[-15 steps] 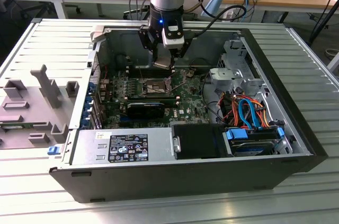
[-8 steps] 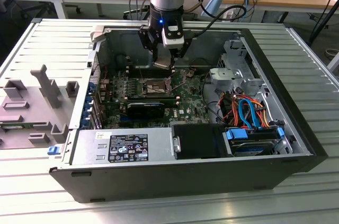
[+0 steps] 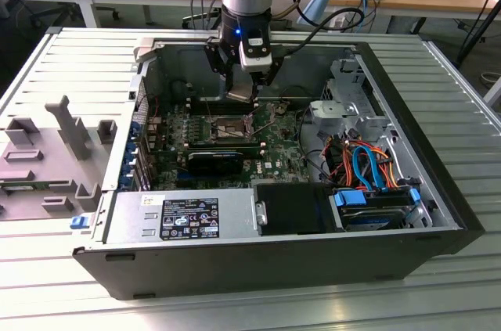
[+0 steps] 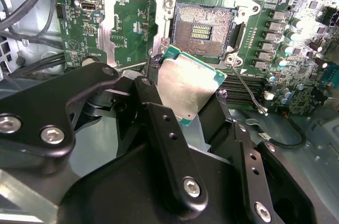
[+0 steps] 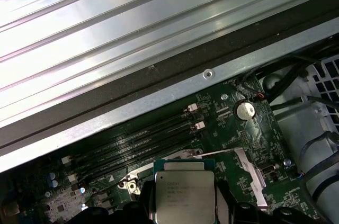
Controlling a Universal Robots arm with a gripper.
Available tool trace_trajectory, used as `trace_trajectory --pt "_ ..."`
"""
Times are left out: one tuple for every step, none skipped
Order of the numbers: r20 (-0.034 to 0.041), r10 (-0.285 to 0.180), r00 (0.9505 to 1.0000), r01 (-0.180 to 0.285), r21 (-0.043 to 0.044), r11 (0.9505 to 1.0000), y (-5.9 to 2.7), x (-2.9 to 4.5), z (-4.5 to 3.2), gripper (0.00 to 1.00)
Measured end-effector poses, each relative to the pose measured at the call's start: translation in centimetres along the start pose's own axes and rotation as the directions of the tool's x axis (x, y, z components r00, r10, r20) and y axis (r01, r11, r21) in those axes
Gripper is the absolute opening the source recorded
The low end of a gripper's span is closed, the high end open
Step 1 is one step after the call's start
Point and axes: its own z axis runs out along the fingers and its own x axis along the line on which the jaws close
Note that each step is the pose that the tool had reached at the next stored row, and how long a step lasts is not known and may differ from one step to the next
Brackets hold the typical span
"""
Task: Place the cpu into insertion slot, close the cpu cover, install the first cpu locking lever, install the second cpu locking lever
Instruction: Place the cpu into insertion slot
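The cpu (image 4: 188, 81), a flat square chip with a silvery top, hangs tilted between my gripper's black fingers (image 4: 159, 123). My gripper (image 4: 185, 97) is shut on it. It hovers just short of the insertion slot (image 4: 204, 28), a dark square socket with a shiny rim that lies bare on the green board. The cpu cover (image 4: 108, 28) is flipped open beside the slot. A thin wire locking lever (image 4: 248, 87) stands loose on the other side. In the exterior view my gripper (image 3: 243, 95) holds the cpu (image 3: 241, 90) above and behind the slot (image 3: 225, 126). The first wrist view shows the cpu (image 5: 184, 195) from its printed side.
Long black memory slots (image 5: 143, 144) run beside the socket. A black card (image 3: 215, 163) sits in front of it, with the power supply (image 3: 180, 217) at the case front. Blue and orange cables (image 3: 368, 170) crowd the exterior view's right. A grey fixture (image 3: 55, 151) lies outside the case (image 3: 235, 268).
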Motion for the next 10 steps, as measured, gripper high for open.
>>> trace_trajectory --pt "0.0000 0.000 1.0000 0.000 0.0001 1.0000 0.00 0.00 0.00 0.55" --pt "0.0002 0.001 1.0000 -0.001 0.0003 1.0000 0.00 0.00 0.00 0.55" --pt "0.0002 0.001 1.0000 -0.001 0.0004 1.0000 0.00 0.00 0.00 0.55" --pt "0.0003 0.002 1.0000 -0.002 0.0006 1.0000 0.00 0.00 0.00 0.55" --pt "0.0004 0.002 1.0000 -0.002 0.0008 1.0000 0.00 0.00 0.00 0.55" --pt "0.0005 0.003 1.0000 -0.003 0.0009 1.0000 0.00 0.00 0.00 0.55" --pt "0.0006 0.004 1.0000 -0.004 0.0010 1.0000 0.00 0.00 0.00 0.55" --pt "0.0007 0.004 1.0000 -0.004 0.0012 1.0000 0.00 0.00 0.00 0.55" --pt "0.0008 0.004 1.0000 -0.004 0.0013 1.0000 0.00 0.00 0.00 0.55" --pt "0.0008 0.005 1.0000 -0.005 0.0015 1.0000 0.00 0.00 0.00 0.55"
